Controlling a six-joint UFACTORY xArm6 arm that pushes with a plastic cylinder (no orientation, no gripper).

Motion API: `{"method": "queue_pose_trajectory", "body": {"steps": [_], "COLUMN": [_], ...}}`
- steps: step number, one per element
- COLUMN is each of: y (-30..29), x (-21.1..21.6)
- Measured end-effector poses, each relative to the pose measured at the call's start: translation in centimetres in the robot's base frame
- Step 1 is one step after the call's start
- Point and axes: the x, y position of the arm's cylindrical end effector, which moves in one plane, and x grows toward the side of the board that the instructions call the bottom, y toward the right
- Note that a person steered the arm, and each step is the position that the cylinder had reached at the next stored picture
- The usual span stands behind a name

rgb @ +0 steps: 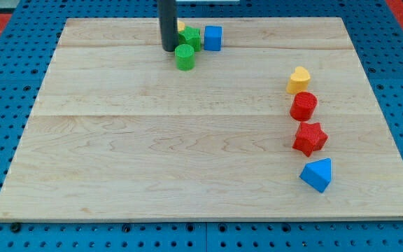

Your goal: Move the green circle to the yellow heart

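Note:
The green circle (185,57) is a short green cylinder near the view's top, left of centre. My tip (168,48) is the end of the dark rod just to its upper left, touching or nearly touching it. The yellow heart (299,80) lies far off at the view's right, above a column of other blocks.
A green block (192,37) and a blue cube (213,38) sit just above the green circle, with a yellow block (180,25) partly hidden behind the rod. Below the heart stand a red cylinder (303,106), a red star (309,138) and a blue triangle (317,174).

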Motion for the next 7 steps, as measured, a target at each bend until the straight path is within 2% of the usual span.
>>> {"method": "queue_pose_trajectory", "body": {"steps": [1, 3, 5, 7], "y": [3.6, 1.6, 10.2, 17.2], "x": [1.6, 4.2, 4.5, 2.6]}}
